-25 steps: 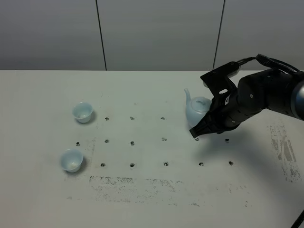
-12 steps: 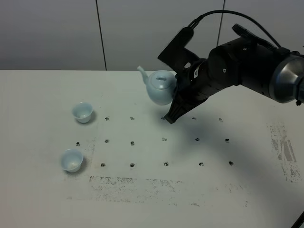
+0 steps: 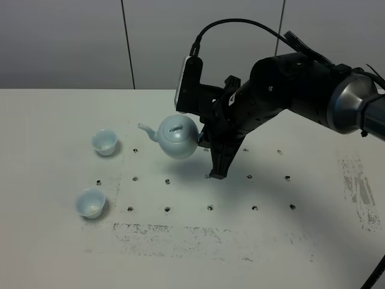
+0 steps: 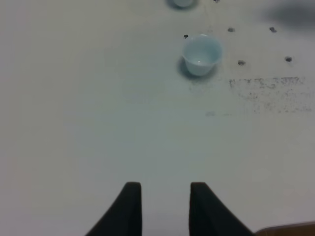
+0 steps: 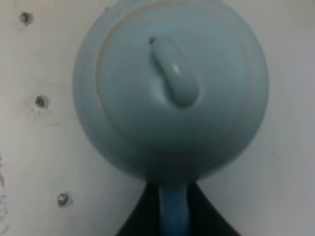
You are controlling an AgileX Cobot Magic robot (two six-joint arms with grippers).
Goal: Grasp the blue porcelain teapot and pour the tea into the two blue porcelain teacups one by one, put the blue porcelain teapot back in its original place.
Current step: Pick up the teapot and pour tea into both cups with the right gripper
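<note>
The blue porcelain teapot [image 3: 177, 137] hangs in the air over the middle of the table, its spout pointing left toward the far teacup [image 3: 104, 142]. My right gripper [image 3: 203, 137] is shut on its loop handle. In the right wrist view the pot's lid and knob [image 5: 172, 83] fill the frame, with the handle between the black fingers [image 5: 173, 211]. The near teacup [image 3: 91, 202] stands at front left, also seen as [image 4: 201, 53], with the other cup's edge [image 4: 182, 2] beyond it. My left gripper [image 4: 166, 189] hovers high over bare table with its fingers apart and nothing between them.
The white table [image 3: 54, 253] has a grid of small dark holes [image 3: 167, 180] and scuffed patches at the front [image 3: 180, 235] and right [image 3: 361, 192]. A grey panelled wall stands behind. The right arm's cable arches above the arm.
The right gripper has lifted the teapot from its spot at centre right and carried it left toward the cups. Both cups stayed where they were.
</note>
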